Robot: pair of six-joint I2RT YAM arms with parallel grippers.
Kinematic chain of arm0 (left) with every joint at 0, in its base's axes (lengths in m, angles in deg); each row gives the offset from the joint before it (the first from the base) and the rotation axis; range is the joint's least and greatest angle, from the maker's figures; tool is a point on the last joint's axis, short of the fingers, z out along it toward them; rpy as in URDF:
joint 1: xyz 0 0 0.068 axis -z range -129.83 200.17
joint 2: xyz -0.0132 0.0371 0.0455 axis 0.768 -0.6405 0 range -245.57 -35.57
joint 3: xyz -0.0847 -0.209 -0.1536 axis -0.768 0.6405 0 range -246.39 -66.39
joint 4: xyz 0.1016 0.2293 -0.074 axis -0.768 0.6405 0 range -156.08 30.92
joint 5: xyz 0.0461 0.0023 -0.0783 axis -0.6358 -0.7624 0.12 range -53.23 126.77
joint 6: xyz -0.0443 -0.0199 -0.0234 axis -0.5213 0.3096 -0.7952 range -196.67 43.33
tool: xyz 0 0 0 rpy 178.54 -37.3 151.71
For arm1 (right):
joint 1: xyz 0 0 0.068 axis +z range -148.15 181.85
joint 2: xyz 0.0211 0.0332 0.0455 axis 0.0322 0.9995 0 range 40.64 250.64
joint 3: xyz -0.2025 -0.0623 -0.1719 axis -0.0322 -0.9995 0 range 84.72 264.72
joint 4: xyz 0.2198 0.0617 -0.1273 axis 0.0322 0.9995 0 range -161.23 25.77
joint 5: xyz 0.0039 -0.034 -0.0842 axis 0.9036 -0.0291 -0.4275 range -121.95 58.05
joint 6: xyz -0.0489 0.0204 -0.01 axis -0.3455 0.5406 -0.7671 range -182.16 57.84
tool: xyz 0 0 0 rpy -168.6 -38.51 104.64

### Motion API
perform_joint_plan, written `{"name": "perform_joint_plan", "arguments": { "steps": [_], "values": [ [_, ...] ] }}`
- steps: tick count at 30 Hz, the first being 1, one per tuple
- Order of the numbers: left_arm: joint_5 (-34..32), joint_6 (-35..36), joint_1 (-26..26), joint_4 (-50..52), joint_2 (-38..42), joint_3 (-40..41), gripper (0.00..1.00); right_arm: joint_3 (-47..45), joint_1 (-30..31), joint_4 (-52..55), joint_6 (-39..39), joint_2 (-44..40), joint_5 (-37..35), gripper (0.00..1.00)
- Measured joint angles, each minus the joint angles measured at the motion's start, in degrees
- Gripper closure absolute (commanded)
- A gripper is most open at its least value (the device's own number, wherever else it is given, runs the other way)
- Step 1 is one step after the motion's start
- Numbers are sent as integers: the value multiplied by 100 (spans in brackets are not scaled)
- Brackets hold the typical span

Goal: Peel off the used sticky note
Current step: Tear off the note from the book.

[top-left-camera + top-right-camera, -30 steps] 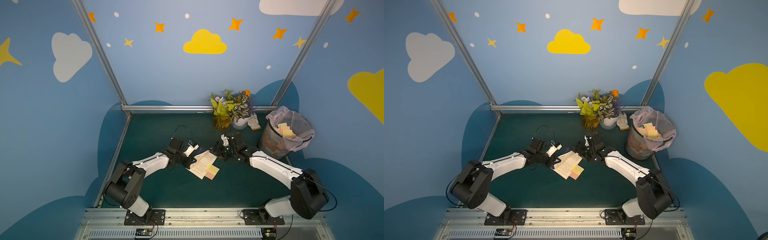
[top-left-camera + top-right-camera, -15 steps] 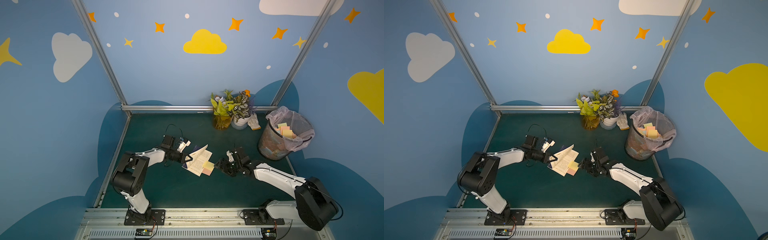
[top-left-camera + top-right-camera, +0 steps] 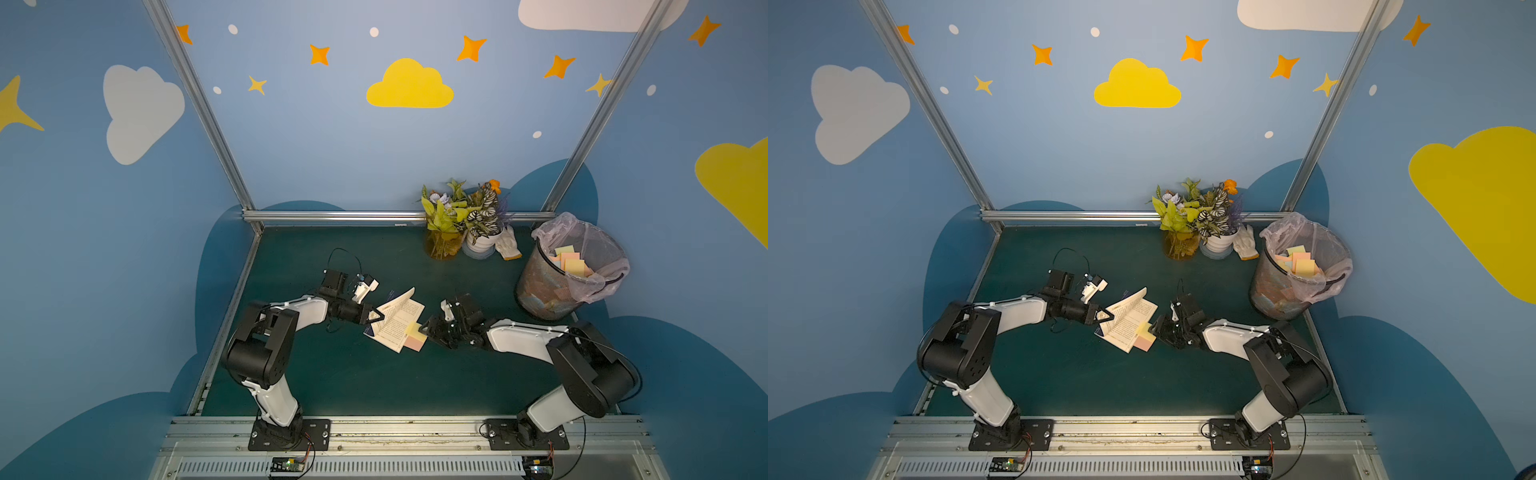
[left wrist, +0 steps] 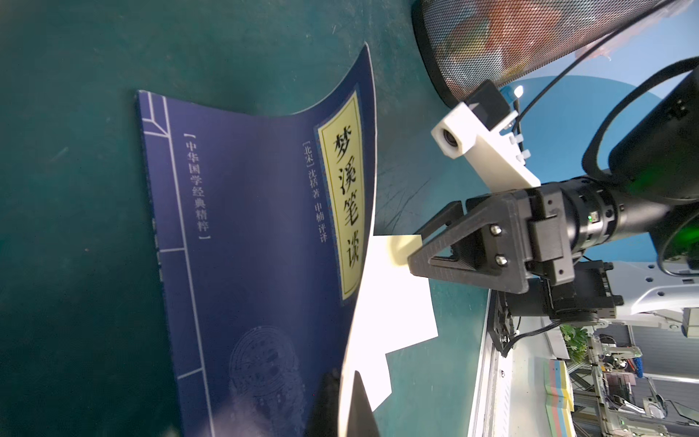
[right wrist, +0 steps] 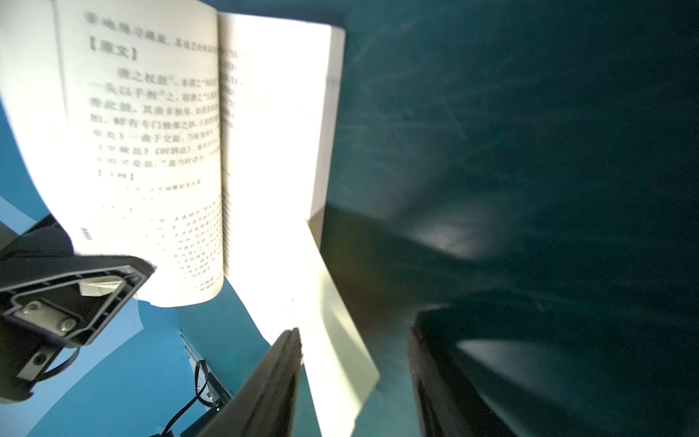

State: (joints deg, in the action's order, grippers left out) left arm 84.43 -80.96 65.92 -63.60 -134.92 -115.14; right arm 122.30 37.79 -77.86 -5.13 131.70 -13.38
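On the green table (image 3: 332,382) lies the open book (image 3: 401,320), its raised leaves clamped in our left gripper (image 3: 379,316). Our right gripper (image 3: 426,331) stands, jaws apart, around the yellow sticky note (image 3: 413,329) at the page's outer edge. We judge it light, limp and easily torn: pinch its free edge and peel slowly.

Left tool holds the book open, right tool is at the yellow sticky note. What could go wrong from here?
1. The right tool straddles the yellow sticky note, jaws open, with a pink note right against it: closing could pinch both, or the page.
2. The left tool clamps only the book's lifted leaves; the rest lies unpinned, so the peel might drag the book or tear a page.
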Motion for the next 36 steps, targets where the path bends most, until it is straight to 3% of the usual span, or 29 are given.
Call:
{"name": "perform_joint_plan", "arguments": {
  "steps": [3,10,36],
  "values": [
    [7,-7,0,-2,0,0,97,131,-13,-7,-13,151,-42,83],
    [15,-17,-13,-13,0,0,97,323,-39,136,-210,221,-201,100],
    [39,-133,-33,-251,0,0,97,459,-525,1266,-846,-850,-133,100]
  ]
}}
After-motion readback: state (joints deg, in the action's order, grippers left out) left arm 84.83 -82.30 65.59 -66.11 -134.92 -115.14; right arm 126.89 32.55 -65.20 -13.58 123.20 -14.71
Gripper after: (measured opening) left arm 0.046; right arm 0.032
